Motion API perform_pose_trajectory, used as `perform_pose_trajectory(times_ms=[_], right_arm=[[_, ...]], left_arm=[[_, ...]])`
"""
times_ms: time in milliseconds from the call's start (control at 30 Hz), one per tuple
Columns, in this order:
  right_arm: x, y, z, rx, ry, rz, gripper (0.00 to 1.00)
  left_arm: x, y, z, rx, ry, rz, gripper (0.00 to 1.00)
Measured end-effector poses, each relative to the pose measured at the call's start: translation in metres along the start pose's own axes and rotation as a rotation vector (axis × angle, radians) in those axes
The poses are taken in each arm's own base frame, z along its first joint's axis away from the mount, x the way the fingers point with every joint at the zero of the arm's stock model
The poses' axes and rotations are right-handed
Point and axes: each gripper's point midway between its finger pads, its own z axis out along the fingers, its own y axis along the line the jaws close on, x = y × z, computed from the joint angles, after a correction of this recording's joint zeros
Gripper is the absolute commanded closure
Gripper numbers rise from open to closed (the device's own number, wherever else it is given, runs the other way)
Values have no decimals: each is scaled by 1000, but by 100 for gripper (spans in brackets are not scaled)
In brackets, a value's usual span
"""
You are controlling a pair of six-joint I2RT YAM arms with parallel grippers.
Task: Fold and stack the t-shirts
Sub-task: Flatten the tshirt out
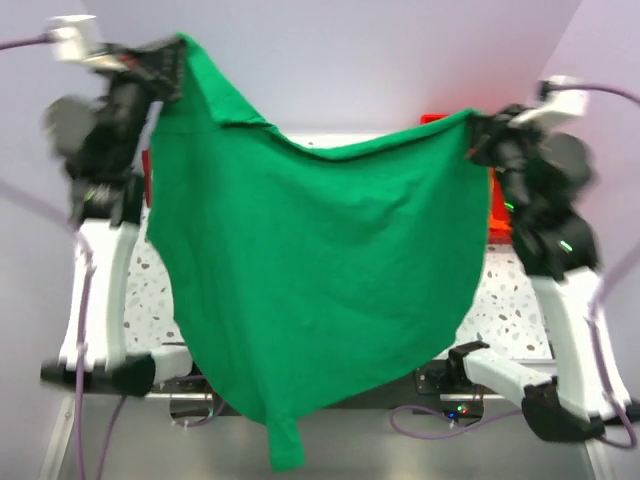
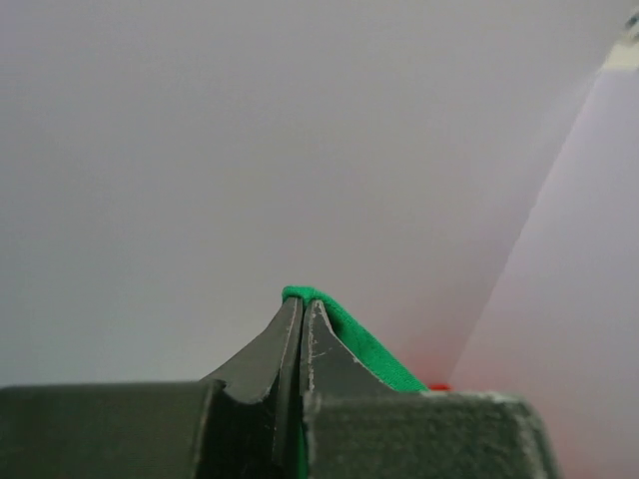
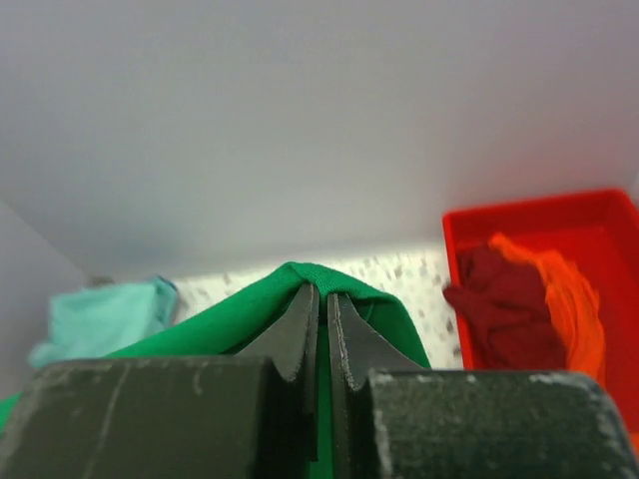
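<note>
In the top view you are holding the green shirt (image 1: 310, 270) up in the air. It is spreading across the middle of the frame, and its lowest tip is hanging at the bottom centre. The left claw (image 1: 165, 65), at the upper left, and the right claw (image 1: 480, 130), at the upper right, are each pinching one top corner. The cloth is sagging between them, so I am judging it light, soft and limp, best taken at the corners or along a hem. The speckled table (image 1: 505, 300) is showing only at the sides.

In the left wrist view the left claw (image 2: 303, 304) is pressing together on a green fold, before a plain pale wall (image 2: 250, 150).

In the right wrist view the right claw (image 3: 322, 294) is pinching the green shirt (image 3: 200, 329) too. A teal shirt (image 3: 100, 319) is lying at the lower left. A dark red shirt (image 3: 504, 304) and an orange shirt (image 3: 564, 299) are lying in the red tray (image 3: 549, 215) at the right.
</note>
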Motion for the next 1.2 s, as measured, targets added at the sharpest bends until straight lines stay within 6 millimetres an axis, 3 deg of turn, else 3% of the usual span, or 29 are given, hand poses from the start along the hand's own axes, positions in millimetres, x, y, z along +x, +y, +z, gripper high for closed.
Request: perform_pose_trajectory(times_ms=[67,100,133,167,233,300,367,400,467,567,667,700,767,867,967,1067,1200], right_arm=[[58,-8,37,41,117,-29,100],[96,-15,57,68,197,-47,100],[133,-23,74,93,271,-61,100],[175,-32,91,116,359,-77,94],[255,-52,109,166,539,-93,53],[327,-73,117,203,714,-107,20],[368,-86,114,220,830,-116,13],[381,-91,110,224,874,-116,10],[386,-90,105,209,909,-106,9],[361,-72,104,144,861,-76,9],[322,-47,99,47,785,-34,9],[310,-38,96,14,756,-21,9],[298,-23,82,-41,729,5,9],[313,-7,53,-101,770,37,9],[357,-3,21,-113,889,51,9],[401,-8,-13,-99,1020,59,9],[435,-21,-42,-50,1118,75,9]], left_arm=[[87,45,26,-61,170,-46,100],[143,73,34,-102,278,-77,95],[197,98,38,-143,382,-110,71],[257,126,35,-190,501,-141,57],[370,170,8,-289,740,-213,28],[443,193,-31,-372,927,-269,21],[480,198,-66,-432,1065,-306,16],[485,195,-75,-442,1100,-314,15],[470,179,-73,-411,1084,-302,14],[418,148,-63,-341,997,-270,13],[353,116,-65,-271,873,-232,12],[338,109,-69,-257,844,-224,12],[329,104,-84,-257,829,-216,12],[352,110,-122,-302,902,-224,12],[401,126,-186,-406,1070,-252,11],[429,132,-244,-489,1217,-271,10],[442,133,-277,-531,1290,-282,9]])
